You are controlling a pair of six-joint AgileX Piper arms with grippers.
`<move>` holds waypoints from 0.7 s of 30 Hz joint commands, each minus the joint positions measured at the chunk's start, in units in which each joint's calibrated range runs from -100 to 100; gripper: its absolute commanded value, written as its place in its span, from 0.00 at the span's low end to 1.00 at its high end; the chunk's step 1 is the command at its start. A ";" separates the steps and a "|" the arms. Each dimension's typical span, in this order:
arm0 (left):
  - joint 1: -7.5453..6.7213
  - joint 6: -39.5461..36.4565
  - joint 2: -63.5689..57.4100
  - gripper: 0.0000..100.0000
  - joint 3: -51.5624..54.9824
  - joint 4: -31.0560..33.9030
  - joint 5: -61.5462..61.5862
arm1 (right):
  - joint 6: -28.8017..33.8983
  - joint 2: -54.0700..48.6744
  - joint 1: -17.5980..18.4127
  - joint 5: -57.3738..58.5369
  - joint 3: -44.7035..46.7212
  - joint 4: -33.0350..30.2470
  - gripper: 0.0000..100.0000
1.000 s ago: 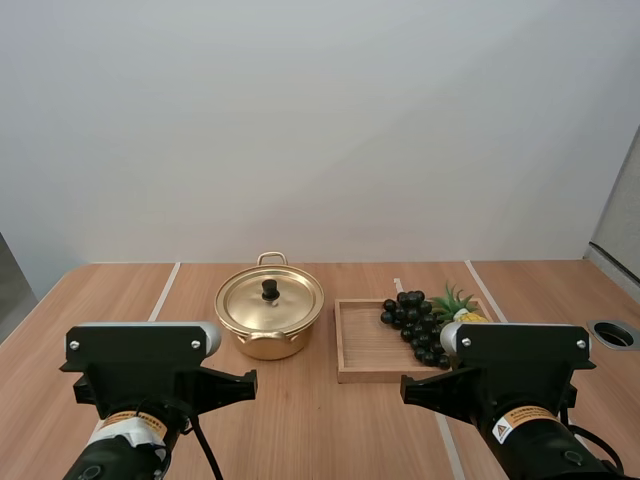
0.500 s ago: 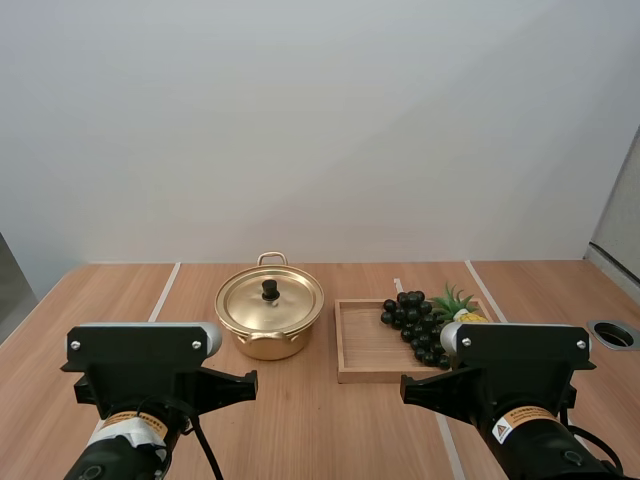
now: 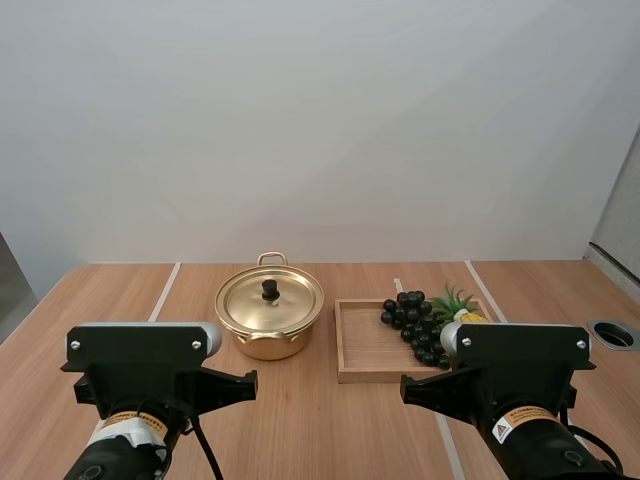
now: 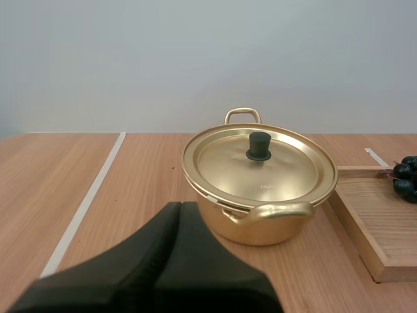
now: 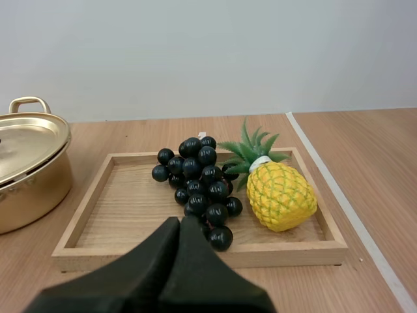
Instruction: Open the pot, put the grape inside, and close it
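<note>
Left wrist view shows the left tool (image 4: pixel 180 210) closed on nothing, fingers pressed into one dark wedge, short of the pot (image 4: pixel 260 225), which stands lidded near the middle of the table (image 3: pixel 120 300); the right tool (image 5: pixel 180 223), likewise closed and empty, faces the grapes (image 5: pixel 199 176) lying in the wooden tray (image 5: pixel 85 215) just beside the pot, toward the table's right edge. For the step in hand, lifting the lid (image 4: pixel 221 163), the left tool should first spread wide, descend centred over the black knob (image 4: pixel 259 145), pinch it squarely, and rise straight up so the pot is not dragged against the tray.
</note>
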 commanded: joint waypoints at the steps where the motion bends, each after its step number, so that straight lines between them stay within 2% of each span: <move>1: 0.16 0.25 -0.31 0.00 0.06 -1.00 -1.33 | -0.58 -0.40 0.01 -0.19 0.00 0.00 0.00; 9: 0.16 0.03 -0.31 0.00 0.06 -1.34 -1.33 | -0.58 -0.40 0.01 -0.19 0.00 0.00 0.00; 11: 0.16 0.03 -0.31 0.00 0.06 -1.34 -1.33 | -0.01 -0.40 0.01 -0.63 0.00 2.11 0.00; 16: 0.16 0.43 -0.31 0.00 0.06 -0.50 -6.23 | -0.21 -0.40 0.01 -11.72 0.00 2.67 0.00; 21: 0.16 0.56 -0.31 0.00 -8.42 0.96 -7.36 | -0.21 -0.40 0.01 -11.49 -8.20 2.67 0.00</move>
